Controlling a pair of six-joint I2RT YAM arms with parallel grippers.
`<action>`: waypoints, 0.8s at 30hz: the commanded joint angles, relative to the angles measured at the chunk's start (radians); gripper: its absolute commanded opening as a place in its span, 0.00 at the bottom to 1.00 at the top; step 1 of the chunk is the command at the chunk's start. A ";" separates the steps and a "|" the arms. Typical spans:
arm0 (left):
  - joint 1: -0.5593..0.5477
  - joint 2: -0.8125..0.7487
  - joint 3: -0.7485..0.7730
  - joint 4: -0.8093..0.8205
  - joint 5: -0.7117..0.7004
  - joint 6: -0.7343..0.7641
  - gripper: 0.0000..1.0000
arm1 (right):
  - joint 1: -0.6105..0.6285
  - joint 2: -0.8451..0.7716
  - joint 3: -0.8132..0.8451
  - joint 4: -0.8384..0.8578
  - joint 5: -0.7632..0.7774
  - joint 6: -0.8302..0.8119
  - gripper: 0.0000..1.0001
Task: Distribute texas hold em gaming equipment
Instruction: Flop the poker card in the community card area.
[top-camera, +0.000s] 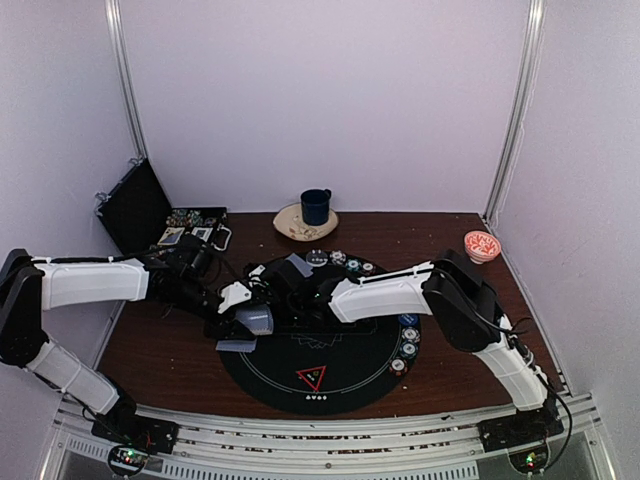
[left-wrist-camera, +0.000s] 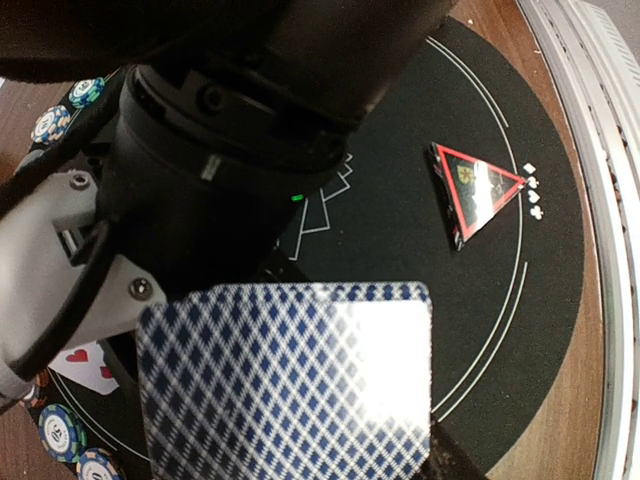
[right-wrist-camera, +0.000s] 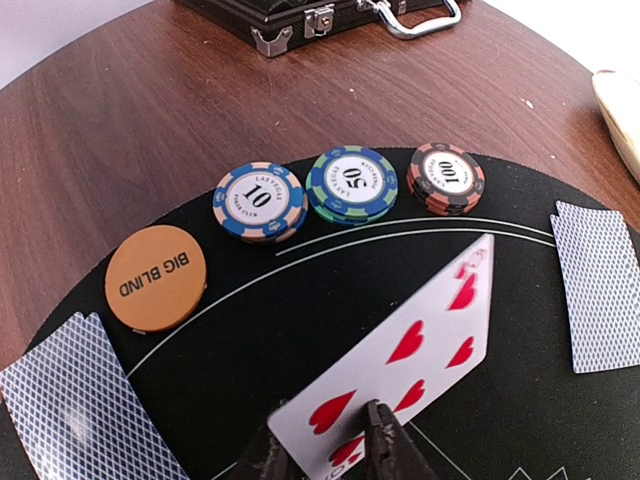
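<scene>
Right claw: the right gripper is pinching the lower edge of a face-up hearts card, holding it tilted above the black round mat.
Left claw: the left gripper is gripping a deck of blue-backed cards, holding it clear of the mat just beside the right arm's wrist.
Chips: three striped chips, marked 10, 50 and 100, are sitting in a row at the mat's rim, with the orange Big Blind disc near them.
Dealt cards: a face-down pair is lying at the left of the right wrist view, and a face-down card at its right.
Marker: the red-edged triangle marker is lying flat on the mat.
</scene>
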 joint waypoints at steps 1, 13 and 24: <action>0.003 -0.017 0.015 0.044 0.021 -0.003 0.06 | 0.015 0.020 0.007 -0.013 -0.026 -0.002 0.28; 0.003 -0.019 0.016 0.042 0.026 -0.002 0.06 | 0.015 -0.016 -0.013 -0.010 -0.050 0.004 0.39; 0.004 -0.019 0.016 0.041 0.026 -0.002 0.06 | 0.015 -0.022 -0.013 0.001 -0.077 0.019 0.53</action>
